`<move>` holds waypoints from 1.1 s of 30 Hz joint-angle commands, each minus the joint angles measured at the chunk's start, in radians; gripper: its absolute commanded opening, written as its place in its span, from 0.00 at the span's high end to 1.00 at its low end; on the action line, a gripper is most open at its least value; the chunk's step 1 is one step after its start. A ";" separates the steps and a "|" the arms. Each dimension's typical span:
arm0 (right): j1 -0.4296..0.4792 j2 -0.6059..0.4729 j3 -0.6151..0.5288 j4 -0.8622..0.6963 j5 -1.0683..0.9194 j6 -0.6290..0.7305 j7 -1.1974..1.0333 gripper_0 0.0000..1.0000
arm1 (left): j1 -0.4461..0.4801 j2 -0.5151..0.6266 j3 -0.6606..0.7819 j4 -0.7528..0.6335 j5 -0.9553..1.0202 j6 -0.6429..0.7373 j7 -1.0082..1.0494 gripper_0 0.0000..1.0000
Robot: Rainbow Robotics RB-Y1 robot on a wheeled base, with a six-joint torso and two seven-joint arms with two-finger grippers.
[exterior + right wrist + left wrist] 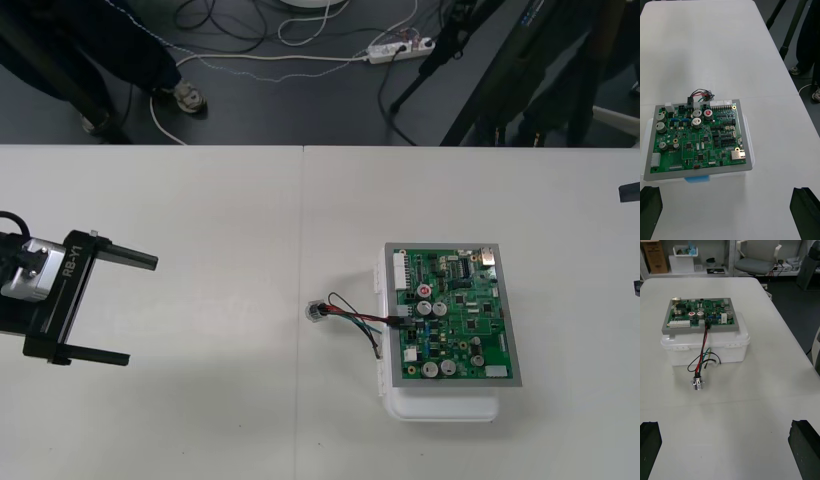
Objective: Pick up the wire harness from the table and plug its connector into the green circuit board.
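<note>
Your left gripper [141, 310] sits at the left side of the worktop [200, 200], well apart from the board [455, 310]. Its fingers [125, 260] are spread wide with nothing between them. Your right gripper [727, 189] waits at the right side, looking over the board. Its fingers [805, 210] are also spread far apart and hold nothing.

The harness [350, 315] needs no holding, because it is anchored at one end. Its black plug [708, 323] sits at the board edge that faces the left gripper, and in the left wrist view it looks pushed into a connector there. From it the red, black and green wires [703, 348] drop over the side of the white base [440, 405] and loop loosely above the worktop. The round metal socket [316, 312] hangs just above the worktop near the base, between the board and the left gripper.

The wires hang free, so nothing but the socket is tugging on the plug, and the socket's weight rests on the wires and the connector rather than on the worktop. With both grippers empty and clear of the board, I judge the plugging step done. You cannot tell from here how deep the plug is seated, so treat that as unconfirmed.
</note>
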 commanded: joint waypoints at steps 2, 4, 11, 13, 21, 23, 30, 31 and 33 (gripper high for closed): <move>-0.025 -0.053 -0.034 0.002 -0.014 -0.004 0.064 0.00 | 0.037 0.084 0.059 -0.082 0.003 0.069 0.144 0.00; -0.025 -0.053 -0.034 0.010 -0.020 -0.004 0.066 0.00 | 0.037 0.094 0.063 -0.091 0.006 0.082 0.148 0.00; -0.024 -0.053 -0.034 0.039 -0.022 -0.004 0.061 0.00 | 0.037 0.133 0.065 -0.125 0.024 0.131 0.165 0.00; -0.018 -0.055 -0.034 0.039 -0.028 -0.004 0.060 0.00 | 0.036 0.136 0.063 -0.126 0.031 0.135 0.170 0.00; 0.033 -0.053 -0.028 -0.027 -0.080 -0.004 0.046 0.00 | 0.034 0.154 0.071 -0.125 0.035 0.142 0.181 0.00; 0.051 -0.052 -0.027 -0.052 -0.091 -0.004 0.037 0.00 | 0.034 0.156 0.071 -0.122 0.035 0.142 0.182 0.00; 0.079 -0.033 -0.025 -0.070 -0.097 -0.004 0.026 0.00 | 0.034 0.156 0.072 -0.097 0.035 0.142 0.182 0.00; 0.087 -0.026 -0.025 -0.081 -0.097 -0.004 0.027 0.00 | 0.034 0.156 0.072 -0.091 0.035 0.142 0.182 0.00; 0.100 -0.018 -0.025 -0.101 -0.097 -0.004 0.026 0.00 | 0.034 0.156 0.072 -0.084 0.035 0.142 0.181 0.00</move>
